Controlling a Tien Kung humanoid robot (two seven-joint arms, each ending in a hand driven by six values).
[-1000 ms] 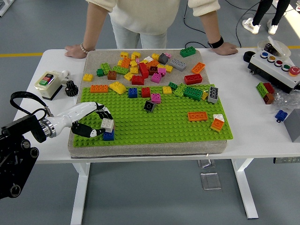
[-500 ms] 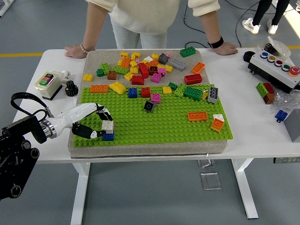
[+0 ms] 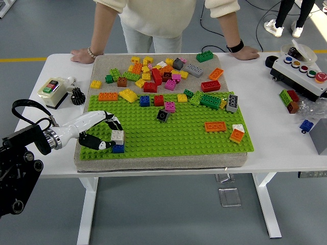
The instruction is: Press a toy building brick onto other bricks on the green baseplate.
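My left hand (image 3: 106, 133) reaches in from the left over the near-left corner of the green baseplate (image 3: 173, 133). Its fingers curl around a white brick (image 3: 118, 136) that sits on top of a blue brick (image 3: 118, 148) on the plate. The thumb is low at the white brick's left side, the fingertips near its far right corner. Other bricks stand on the plate: an orange one (image 3: 215, 126), a black one (image 3: 162, 115), blue (image 3: 145, 100), red (image 3: 159, 100) and pink (image 3: 169, 106) ones along the far edge. My right hand is out of the picture.
Several loose bricks (image 3: 163, 71) lie on the grey mat behind the plate. A person stands at the far side with both hands (image 3: 82, 55) resting on the table edge. A button box (image 3: 52, 90) sits at left, a control box (image 3: 301, 71) and a few bricks at right.
The left hand has shifted only slightly, staying on the white brick over the blue one. The person's hands are where they were.
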